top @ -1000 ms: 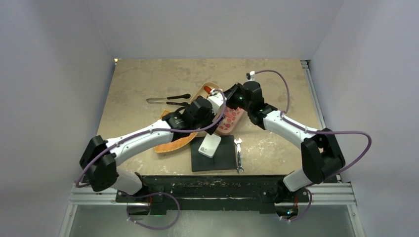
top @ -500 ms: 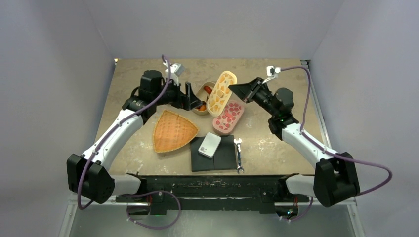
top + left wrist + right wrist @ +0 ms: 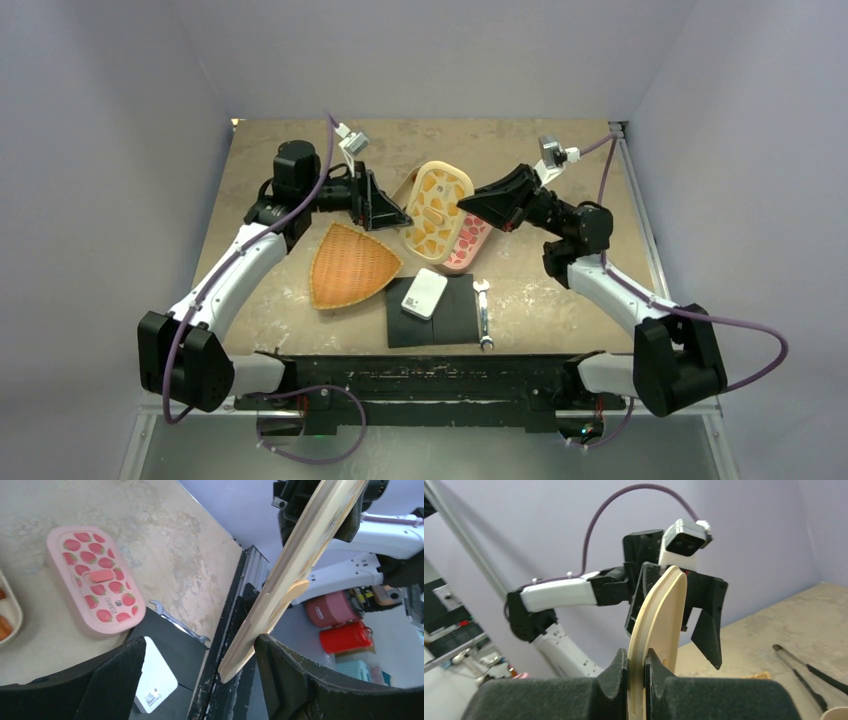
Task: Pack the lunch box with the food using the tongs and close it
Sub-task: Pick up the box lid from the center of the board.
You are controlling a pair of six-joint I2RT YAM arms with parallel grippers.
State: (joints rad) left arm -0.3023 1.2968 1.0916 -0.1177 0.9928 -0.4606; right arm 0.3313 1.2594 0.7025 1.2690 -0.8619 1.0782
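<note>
The food (image 3: pixel 4 625) lies in one open beige lunch box (image 3: pixel 15 611) on the table (image 3: pixel 560 150). Only two reddish-orange bits show, at the edge of the left wrist view. From above, that box is mostly hidden under its lid (image 3: pixel 437 210), which is up in the air and tilted on edge. The right gripper (image 3: pixel 636 663) has its fingers clamped on the lid's rim. The left gripper (image 3: pixel 388 208) faces it from the other side with its two fingers wide apart, straddling the lid's far edge. I cannot tell whether they touch it.

The one pair of tongs (image 3: pixel 806 666) lies flat on the table beyond the lid, held by neither gripper.

One pink strawberry-print box (image 3: pixel 95 582) sits closed beside the beige one. Nearer the arm bases are one fan-shaped wicker tray (image 3: pixel 350 265), one black mat (image 3: pixel 450 318) carrying one small white box (image 3: pixel 424 293), and one silver wrench (image 3: pixel 483 313) at the mat's right edge.
</note>
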